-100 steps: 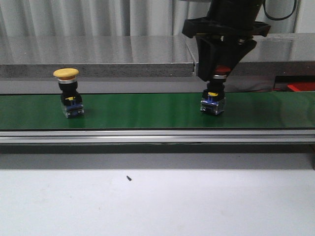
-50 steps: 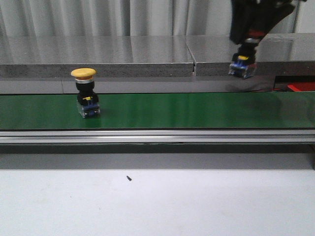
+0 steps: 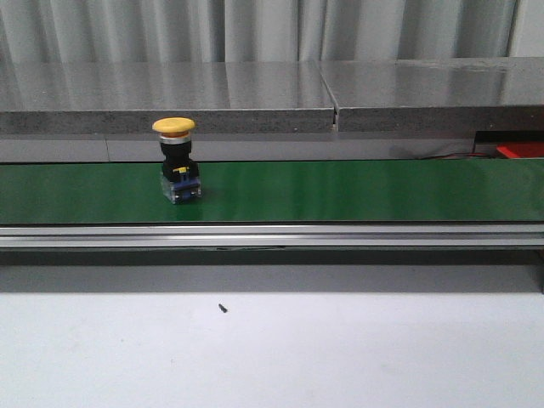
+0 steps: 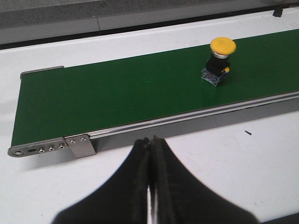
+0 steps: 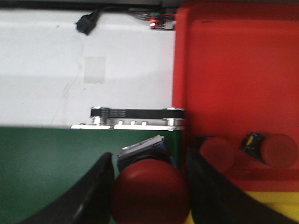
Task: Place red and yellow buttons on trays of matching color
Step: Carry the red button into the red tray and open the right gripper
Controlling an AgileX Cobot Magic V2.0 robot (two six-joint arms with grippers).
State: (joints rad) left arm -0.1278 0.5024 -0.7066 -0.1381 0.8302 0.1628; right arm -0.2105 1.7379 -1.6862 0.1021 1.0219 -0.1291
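Back wall: pale pleated curtain [image 3: 255, 30] hung in vertical folds across the full width of the front view.
Rear bench: grey speckled slab surface [image 3: 170, 89], glossy, in two sections meeting at a seam [image 3: 335, 106] right of centre.
Conveyor: green belt [image 3: 340, 191] ran side to side, edged at the front by a silver metal rail [image 3: 272, 235].
Table: white top [image 3: 340, 348] in the foreground, with one small dark speck [image 3: 223, 308] lying on it.
Cabling: black cable and connector [image 5: 88, 22] lay on the white surface.
Lighting: even and diffuse, soft reflections on the grey slabs.
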